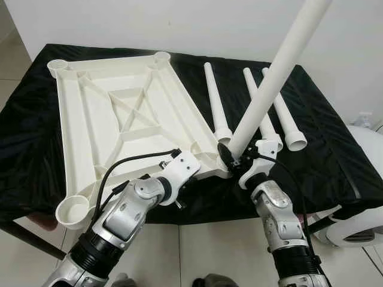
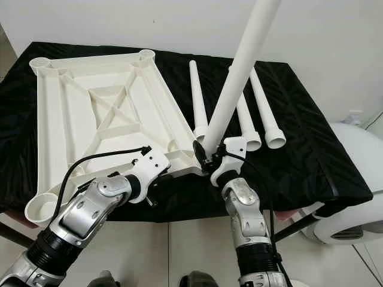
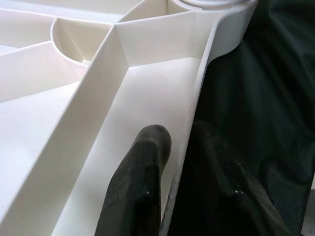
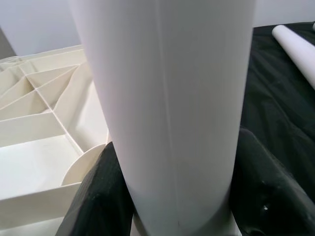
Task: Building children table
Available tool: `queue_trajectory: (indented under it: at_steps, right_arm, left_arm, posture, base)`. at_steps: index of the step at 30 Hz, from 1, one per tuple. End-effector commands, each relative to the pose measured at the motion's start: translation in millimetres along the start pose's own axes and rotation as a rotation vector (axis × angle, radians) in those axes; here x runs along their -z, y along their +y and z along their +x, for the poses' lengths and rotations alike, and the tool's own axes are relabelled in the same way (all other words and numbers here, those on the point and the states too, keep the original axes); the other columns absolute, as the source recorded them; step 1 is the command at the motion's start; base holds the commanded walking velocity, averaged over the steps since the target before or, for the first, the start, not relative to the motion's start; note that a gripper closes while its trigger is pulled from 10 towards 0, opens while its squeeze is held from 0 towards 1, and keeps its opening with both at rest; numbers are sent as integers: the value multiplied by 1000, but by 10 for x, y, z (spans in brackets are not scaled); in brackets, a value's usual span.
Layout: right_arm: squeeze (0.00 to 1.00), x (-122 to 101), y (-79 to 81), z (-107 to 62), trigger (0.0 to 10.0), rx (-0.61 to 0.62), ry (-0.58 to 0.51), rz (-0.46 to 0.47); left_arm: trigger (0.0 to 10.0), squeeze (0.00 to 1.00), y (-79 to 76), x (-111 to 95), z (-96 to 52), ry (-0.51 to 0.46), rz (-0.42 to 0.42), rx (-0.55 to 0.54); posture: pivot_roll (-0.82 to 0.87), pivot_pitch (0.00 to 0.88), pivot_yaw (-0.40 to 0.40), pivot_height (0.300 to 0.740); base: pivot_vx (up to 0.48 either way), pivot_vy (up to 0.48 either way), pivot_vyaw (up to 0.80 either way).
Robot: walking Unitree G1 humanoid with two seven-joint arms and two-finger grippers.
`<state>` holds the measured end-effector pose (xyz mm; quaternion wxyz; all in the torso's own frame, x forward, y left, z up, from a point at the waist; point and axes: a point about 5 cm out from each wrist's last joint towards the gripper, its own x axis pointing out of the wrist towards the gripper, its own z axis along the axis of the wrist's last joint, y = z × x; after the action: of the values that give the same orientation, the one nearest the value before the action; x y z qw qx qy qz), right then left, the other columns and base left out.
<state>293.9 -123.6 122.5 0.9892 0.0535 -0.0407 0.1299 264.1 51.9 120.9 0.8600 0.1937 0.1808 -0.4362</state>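
The white table top lies upside down on the black cloth, ribs facing up. My left gripper is shut on the rim of its near edge, one finger inside the wall and the other outside. My right gripper is shut on a white table leg. The leg stands tilted up and to the right, its lower end at the table top's near right corner socket. In the right wrist view the leg sits between the black fingers. The socket itself is hidden behind the gripper.
Three loose white legs lie side by side on the black cloth to the right of the table top. An open corner socket overhangs the front left edge. A round white appliance stands on the floor at the right.
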Motion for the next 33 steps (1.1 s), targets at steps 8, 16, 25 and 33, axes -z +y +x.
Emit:
queue_trajectory:
  at_steps: [8,16,25,33]
  right_arm:
    - [0,-81,205,91,10000,56,-24,26]
    - [1000,-146,206,58,10000,25,-68,68]
    - [1000,-275,143,-14,10000,-121,-117,117]
    - [0,-192,-82,-94,10000,-292,-28,16]
  left_arm:
    - [10000,0,-243,-3,76,-2,-11,139]
    - [10000,0,-229,-3,70,-2,-15,132]
    - [10000,0,-207,2,61,-1,-15,126]
    - [10000,0,-199,8,60,2,-11,125]
  posture:
    - [1,34,-91,740]
    - [3,38,-93,740]
    - [4,40,-91,740]
    - [1,35,-84,740]
  base:
    - [0,0,0]
    - [0,0,0]
    - [0,0,0]
    - [0,0,0]
